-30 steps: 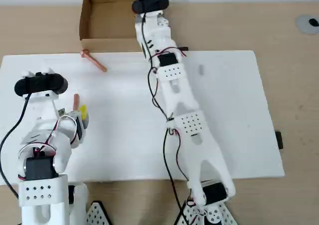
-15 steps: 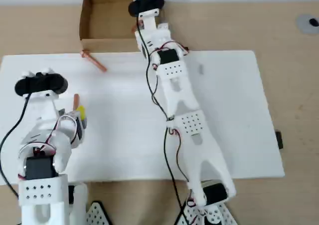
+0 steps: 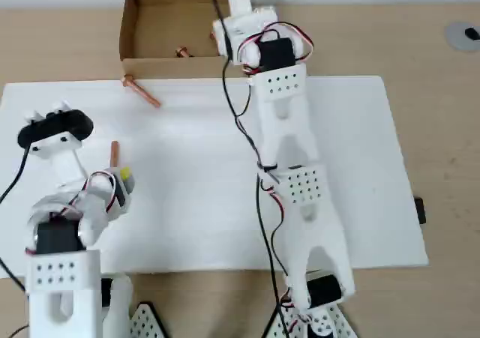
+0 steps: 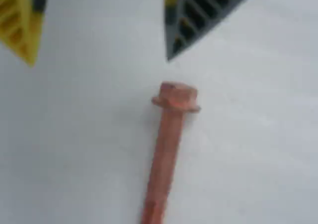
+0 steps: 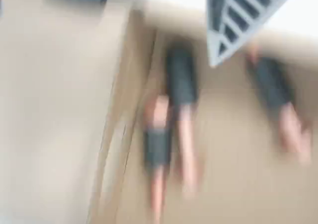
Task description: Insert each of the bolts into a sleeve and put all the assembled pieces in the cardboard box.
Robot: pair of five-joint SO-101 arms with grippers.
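A copper bolt [image 3: 114, 153] lies on the white mat just beyond my left gripper [image 3: 115, 179]. In the left wrist view the bolt [image 4: 168, 144] points its head at the open gap of my left gripper [image 4: 99, 59], with the yellow finger [image 4: 20, 25] and the dark finger [image 4: 198, 15] to either side. A second bolt [image 3: 141, 91] rests by the cardboard box [image 3: 129, 31]. The right arm [image 3: 274, 91] stretches over the box. My right gripper [image 5: 156, 30] hangs open above several bolts in dark sleeves [image 5: 181, 85] on the box floor. One piece [image 3: 182, 52] lies against the box's near wall.
The white mat [image 3: 345, 166] covers most of the wooden table [image 3: 442, 128]. The right arm lies diagonally across the mat's middle. A small dark object [image 3: 420, 209] sits at the mat's right edge.
The right arm has pushed farther over the box, and a sleeved piece now lies in the box by its near wall. The left arm has shifted slightly to the left.
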